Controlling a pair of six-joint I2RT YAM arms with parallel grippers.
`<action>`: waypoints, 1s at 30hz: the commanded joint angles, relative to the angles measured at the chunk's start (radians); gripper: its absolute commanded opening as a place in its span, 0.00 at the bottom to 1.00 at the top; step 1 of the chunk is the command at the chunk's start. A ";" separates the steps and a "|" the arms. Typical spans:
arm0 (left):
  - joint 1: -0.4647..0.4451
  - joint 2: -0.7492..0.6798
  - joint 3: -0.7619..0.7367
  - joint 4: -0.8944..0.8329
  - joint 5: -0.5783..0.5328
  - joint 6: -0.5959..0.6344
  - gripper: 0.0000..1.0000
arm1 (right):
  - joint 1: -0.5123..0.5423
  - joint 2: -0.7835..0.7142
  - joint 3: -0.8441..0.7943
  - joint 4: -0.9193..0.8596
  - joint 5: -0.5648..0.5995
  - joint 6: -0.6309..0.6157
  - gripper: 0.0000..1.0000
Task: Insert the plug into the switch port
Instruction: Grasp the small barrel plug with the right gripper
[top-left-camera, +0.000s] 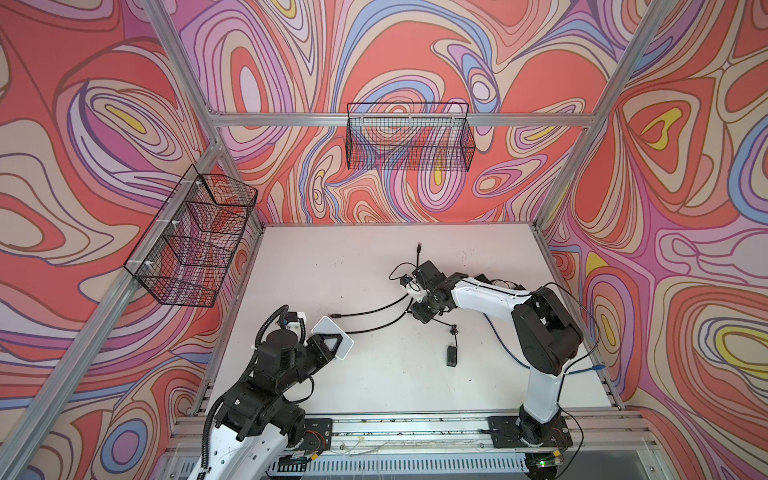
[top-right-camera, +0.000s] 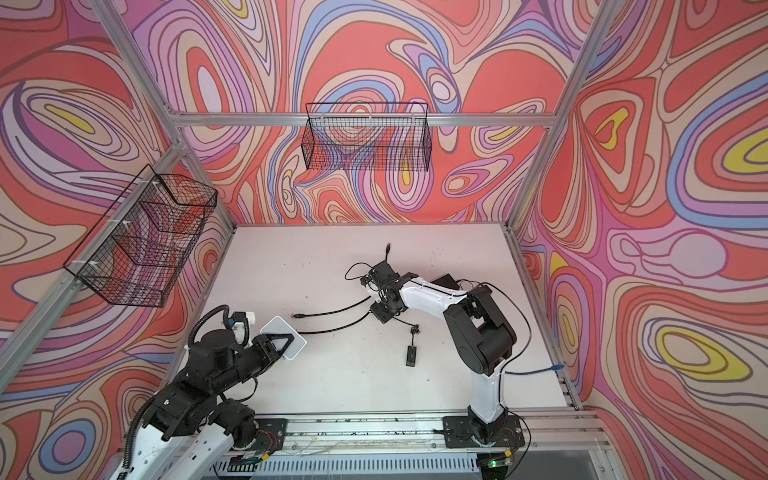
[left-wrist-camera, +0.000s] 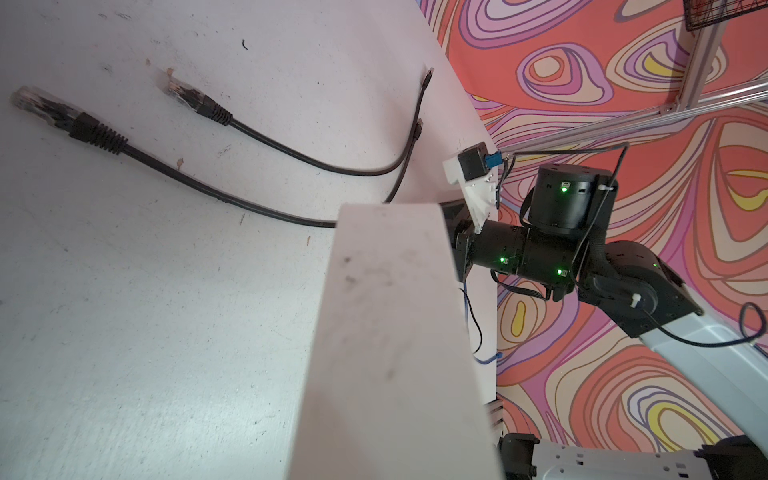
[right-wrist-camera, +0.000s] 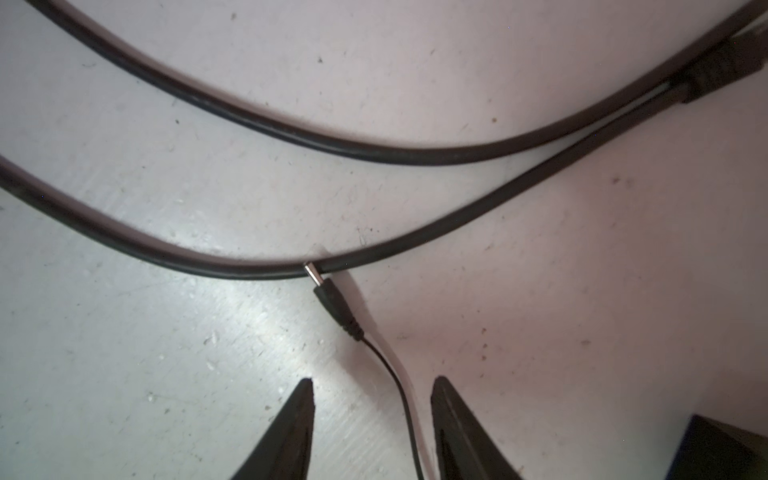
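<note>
Right wrist view: my right gripper (right-wrist-camera: 372, 380), jaws apart, astride the thin cord (right-wrist-camera: 395, 374) behind the plug (right-wrist-camera: 330, 297). Plug lies on the surface (right-wrist-camera: 582, 249), tip touching a thick black cable (right-wrist-camera: 232, 268). Right arm: stretched forward, wrist bent down. Left arm: folded low, left gripper (top-left-camera: 332, 345) clamped on the white switch (top-left-camera: 334, 328), well apart from the plug.

Around me the walls (top-left-camera: 415, 50) swirl in red, pink, lilac, blue and yellow; aluminium frame bars (top-left-camera: 291, 119) run along and up them; a black wire basket (top-left-camera: 409, 137) hangs from the back bar; a tiered wire basket (top-left-camera: 195, 237) hangs on the rail to my left; beneath me lies a scuffed white table (top-left-camera: 311, 266), evenly lit.
</note>
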 joint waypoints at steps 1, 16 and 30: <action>0.007 -0.014 0.009 -0.006 -0.003 0.012 0.18 | 0.008 0.046 0.032 -0.022 0.011 -0.034 0.47; 0.008 -0.014 0.016 -0.014 -0.006 0.015 0.17 | 0.009 0.123 0.077 -0.024 -0.005 -0.074 0.41; 0.008 -0.006 0.020 -0.010 -0.008 0.015 0.18 | 0.009 0.158 0.099 -0.033 -0.016 -0.083 0.26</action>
